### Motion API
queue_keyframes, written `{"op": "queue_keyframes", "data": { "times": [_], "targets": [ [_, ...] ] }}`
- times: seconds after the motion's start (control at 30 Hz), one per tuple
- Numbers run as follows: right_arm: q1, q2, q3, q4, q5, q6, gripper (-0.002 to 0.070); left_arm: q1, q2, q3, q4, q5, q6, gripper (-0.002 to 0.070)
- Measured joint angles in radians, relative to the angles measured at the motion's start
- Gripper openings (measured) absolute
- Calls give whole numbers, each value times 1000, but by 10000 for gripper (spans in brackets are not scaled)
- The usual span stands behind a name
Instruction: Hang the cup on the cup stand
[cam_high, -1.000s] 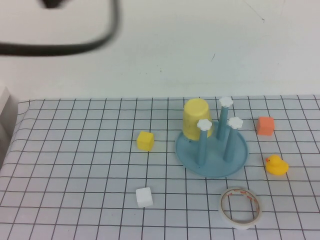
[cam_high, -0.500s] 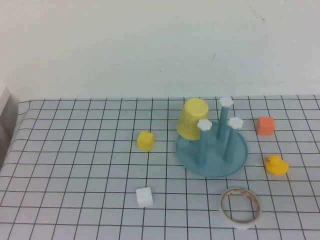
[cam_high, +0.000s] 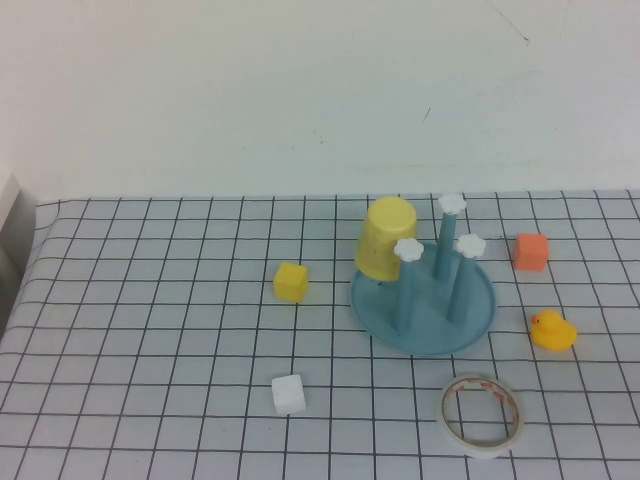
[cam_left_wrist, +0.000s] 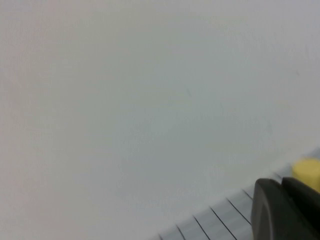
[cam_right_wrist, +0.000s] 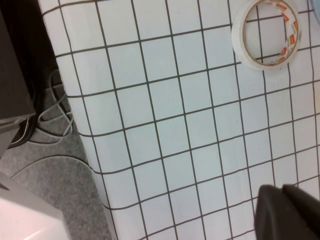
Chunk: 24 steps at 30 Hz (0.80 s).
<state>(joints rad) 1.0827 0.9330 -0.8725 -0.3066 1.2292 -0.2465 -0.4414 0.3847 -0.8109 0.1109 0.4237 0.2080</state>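
Note:
The yellow cup (cam_high: 385, 238) sits upside down and slightly tilted over the back-left peg of the cup stand. The cup stand is a round blue dish (cam_high: 428, 341) with upright pegs, and three white flower caps (cam_high: 452, 203) show. Neither arm appears in the high view. In the left wrist view, my left gripper (cam_left_wrist: 281, 184) is shut and empty, facing the white wall above the table's far edge, with a blurred yellow thing (cam_left_wrist: 307, 172) behind it. In the right wrist view, my right gripper (cam_right_wrist: 281, 189) is shut and empty over the checked cloth near a table edge.
Around the stand lie a yellow cube (cam_high: 291, 282), a white cube (cam_high: 288, 394), an orange cube (cam_high: 531, 251), a yellow duck (cam_high: 552, 330) and a white tape ring (cam_high: 481, 414). The tape ring (cam_right_wrist: 266, 32) also shows in the right wrist view, and cables lie on the floor (cam_right_wrist: 50, 115) beyond the table edge.
A dark blurred cable that crossed the top left of the high view a second ago is gone. The cup's lower rim has swung slightly left on its peg.

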Motion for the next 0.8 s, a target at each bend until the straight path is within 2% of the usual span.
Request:
{"op": "queue_keyframes", "data": {
  "times": [0.17,0.43,0.57,0.67,0.8],
  "targets": [
    [0,0,0,0,0,0,-1,0,-18,256,-2,-47,-118,-1],
    [0,0,0,0,0,0,-1,0,-18,538,-4,-73,-149,-1],
    [0,0,0,0,0,0,-1,0,-26,631,4,-77,-173,-1],
    [0,0,0,0,0,0,-1,7,-59,648,34,-69,-246,-1],
    [0,0,0,0,0,0,-1,65,-128,650,51,-58,-348,-1]
  ]
}}
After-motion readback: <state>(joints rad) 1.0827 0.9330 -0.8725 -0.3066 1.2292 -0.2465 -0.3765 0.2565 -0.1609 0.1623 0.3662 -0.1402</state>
